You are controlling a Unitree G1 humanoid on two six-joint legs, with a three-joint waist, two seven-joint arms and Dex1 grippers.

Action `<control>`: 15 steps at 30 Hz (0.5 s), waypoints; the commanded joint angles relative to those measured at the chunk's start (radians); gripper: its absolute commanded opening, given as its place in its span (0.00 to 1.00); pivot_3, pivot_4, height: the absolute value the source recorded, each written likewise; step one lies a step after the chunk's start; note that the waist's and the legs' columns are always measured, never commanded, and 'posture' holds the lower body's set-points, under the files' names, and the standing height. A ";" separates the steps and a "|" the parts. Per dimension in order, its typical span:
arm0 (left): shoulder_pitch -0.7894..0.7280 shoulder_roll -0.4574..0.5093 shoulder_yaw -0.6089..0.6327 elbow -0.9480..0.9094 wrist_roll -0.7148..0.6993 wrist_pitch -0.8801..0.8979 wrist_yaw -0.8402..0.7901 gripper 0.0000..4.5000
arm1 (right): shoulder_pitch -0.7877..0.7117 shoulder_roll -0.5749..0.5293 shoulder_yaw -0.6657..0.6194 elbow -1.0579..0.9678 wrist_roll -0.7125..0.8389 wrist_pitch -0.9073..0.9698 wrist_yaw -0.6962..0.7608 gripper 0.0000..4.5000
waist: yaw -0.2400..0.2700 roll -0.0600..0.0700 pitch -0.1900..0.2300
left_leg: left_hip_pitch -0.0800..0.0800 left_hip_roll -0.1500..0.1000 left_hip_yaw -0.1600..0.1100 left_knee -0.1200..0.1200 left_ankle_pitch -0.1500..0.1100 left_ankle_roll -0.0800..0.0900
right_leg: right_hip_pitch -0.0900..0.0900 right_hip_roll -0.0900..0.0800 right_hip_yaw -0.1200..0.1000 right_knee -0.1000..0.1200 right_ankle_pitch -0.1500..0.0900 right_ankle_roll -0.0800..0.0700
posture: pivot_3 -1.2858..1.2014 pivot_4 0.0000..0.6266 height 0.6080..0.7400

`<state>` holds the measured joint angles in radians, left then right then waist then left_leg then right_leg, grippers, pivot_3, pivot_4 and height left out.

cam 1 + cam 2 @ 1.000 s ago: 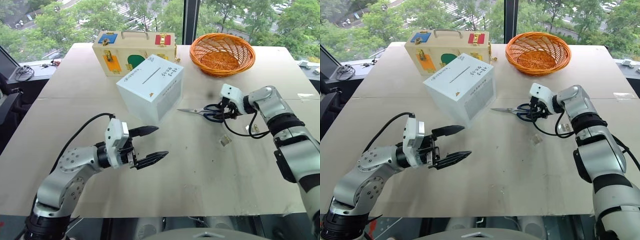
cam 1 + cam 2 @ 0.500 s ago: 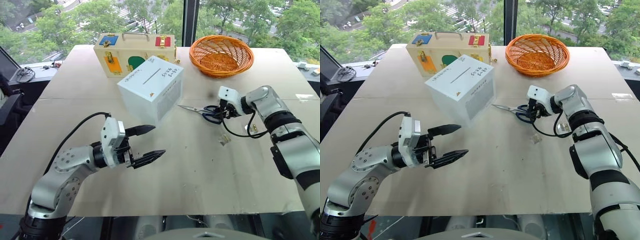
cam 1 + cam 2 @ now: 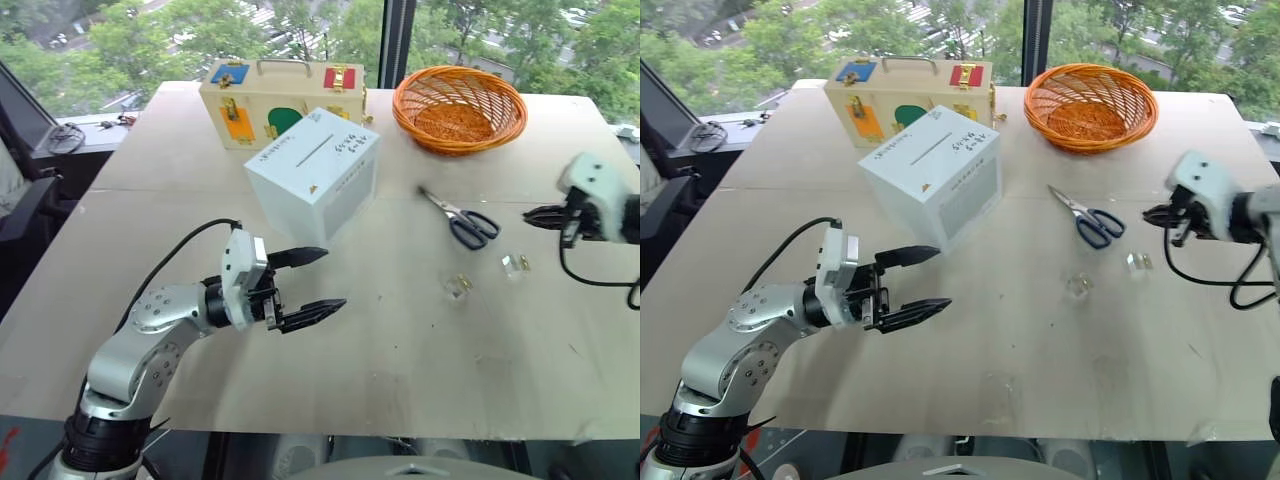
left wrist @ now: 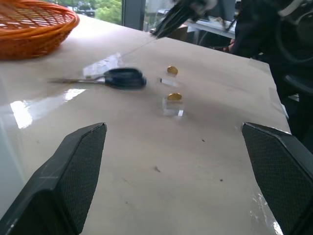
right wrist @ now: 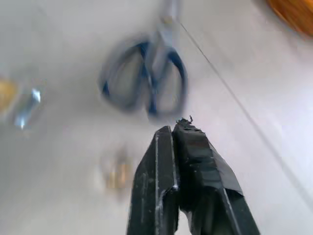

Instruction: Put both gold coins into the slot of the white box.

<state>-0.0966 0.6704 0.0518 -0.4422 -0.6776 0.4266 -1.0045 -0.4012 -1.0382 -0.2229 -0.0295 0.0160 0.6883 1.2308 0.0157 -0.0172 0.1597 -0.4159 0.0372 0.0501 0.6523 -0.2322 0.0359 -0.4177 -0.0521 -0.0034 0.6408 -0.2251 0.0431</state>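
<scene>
Right pincer [image 3: 1152,213] off scissors [image 3: 1089,217], closed

White box [image 3: 313,170]: black handwriting on the top face beside the dark slit, too small to read; a line of small print along the top's left edge, illegible; a block of grey printed text on the side face turned toward the camera, illegible; one small gold-coloured mark near the top's front corner, form unclear. Wooden case [image 3: 280,100]: coloured panels, with no lettering that can be made out. No brand, number or sign is legible anywhere.
</scene>
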 commanded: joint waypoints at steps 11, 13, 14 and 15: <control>-0.098 -0.028 -0.042 0.091 0.035 -0.049 -0.076 1.00 | -0.093 0.203 -0.002 -0.165 0.167 0.263 -0.278 0.63 | -0.049 -0.002 0.000 | 0.012 0.000 0.000 0.002 0.000 0.000 | 0.006 0.005 0.011 0.002 0.000 0.001 | 0.52 0.24 1.00; -0.095 -0.026 -0.041 0.087 0.035 -0.050 -0.076 1.00 | -0.162 0.252 0.061 -0.113 0.183 0.262 -0.293 0.84 | -0.048 -0.002 0.000 | 0.011 0.000 0.000 0.001 0.000 0.000 | 0.005 0.005 0.011 0.001 0.002 -0.001 | 0.52 0.24 1.00; -0.093 -0.026 -0.040 0.085 0.035 -0.051 -0.076 1.00 | -0.184 0.267 0.084 -0.093 0.187 0.260 -0.298 0.95 | -0.047 -0.002 0.000 | 0.010 0.000 0.000 0.000 0.000 0.000 | 0.004 0.005 0.012 0.001 0.003 -0.003 | 0.52 0.24 1.00; -0.086 -0.024 -0.037 0.078 0.036 -0.051 -0.074 1.00 | -0.205 0.283 0.124 -0.051 0.175 0.243 -0.305 0.99 | -0.045 -0.002 0.000 | 0.008 0.000 0.000 0.000 0.000 0.000 | 0.002 0.005 0.011 0.001 0.003 -0.003 | 0.52 0.24 1.00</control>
<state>-0.1867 0.6413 -0.0030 -0.3365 -0.6397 0.3932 -1.0729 -0.5866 -0.7563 -0.1206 -0.1059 0.1906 0.9501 0.9397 -0.0296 -0.0194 0.1599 -0.4114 0.0374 0.0494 0.6527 -0.2322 0.0362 -0.4182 -0.0466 0.0076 0.6413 -0.2216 0.0424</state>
